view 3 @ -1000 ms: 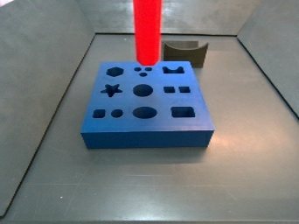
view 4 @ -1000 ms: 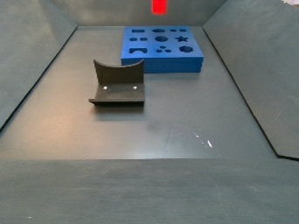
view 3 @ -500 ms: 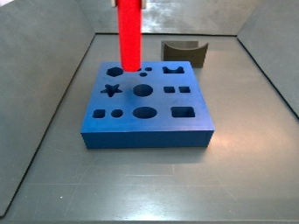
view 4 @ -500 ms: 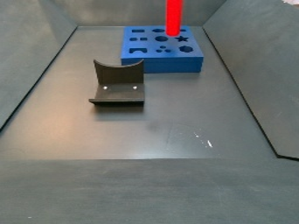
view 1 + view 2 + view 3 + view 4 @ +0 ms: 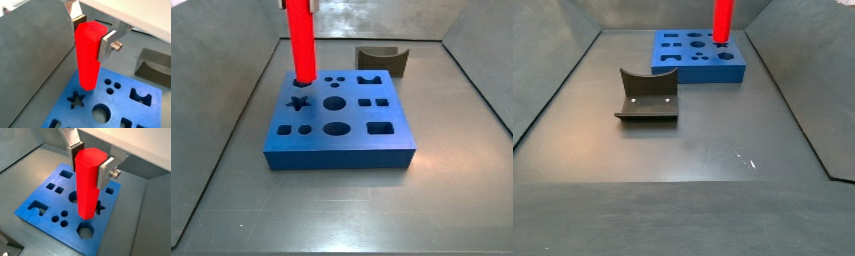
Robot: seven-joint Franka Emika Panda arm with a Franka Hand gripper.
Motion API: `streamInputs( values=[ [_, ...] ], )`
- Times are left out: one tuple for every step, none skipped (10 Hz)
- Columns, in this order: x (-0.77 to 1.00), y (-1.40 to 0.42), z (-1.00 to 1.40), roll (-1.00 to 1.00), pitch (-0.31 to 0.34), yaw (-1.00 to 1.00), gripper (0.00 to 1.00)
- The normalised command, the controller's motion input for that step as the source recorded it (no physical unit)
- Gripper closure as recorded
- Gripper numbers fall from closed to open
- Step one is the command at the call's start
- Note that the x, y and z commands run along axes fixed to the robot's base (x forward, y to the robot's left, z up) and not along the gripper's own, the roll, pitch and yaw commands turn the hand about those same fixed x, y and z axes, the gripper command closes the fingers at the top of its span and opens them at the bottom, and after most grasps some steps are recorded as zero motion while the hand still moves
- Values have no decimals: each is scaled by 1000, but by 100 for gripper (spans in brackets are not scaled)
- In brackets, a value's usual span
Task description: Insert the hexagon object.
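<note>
**Red bar held upright over the blue block, not yet seated**

The red bar is pinched between the fingers of the end effector. Its lower end is seen at the corner hole of the blue block. Whether the hole is entered cannot be told; seating is judged to remain. Beyond, an olive block rests on the table.

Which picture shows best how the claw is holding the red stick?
A wrist view: the claw is shut on the red stick, silver fingers pressing its top, above the blue block. One side view shows only the tips of the claw at the top edge; the other shows only the stick.
</note>
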Motion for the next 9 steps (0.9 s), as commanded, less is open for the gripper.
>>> streamInputs(
  values=[
    [0, 460, -89, -167, -119, -397, 100],
    [0, 426, -189, -131, -70, -269, 100],
    [-20, 251, -209, 0, -53, -86, 100],
    [-180, 9, -146, 0, -83, -20, 100],
    [-229, 0, -286, -13, -91, -260, 100],
    [-197, 0, -231, -21, -47, -397, 100],
    [-249, 0, -263, 0, -60, -326, 100],
    [-160, 37, -251, 0, -50, -251, 100],
    [-11, 89, -223, -21, -23, -186, 100]
  ],
)
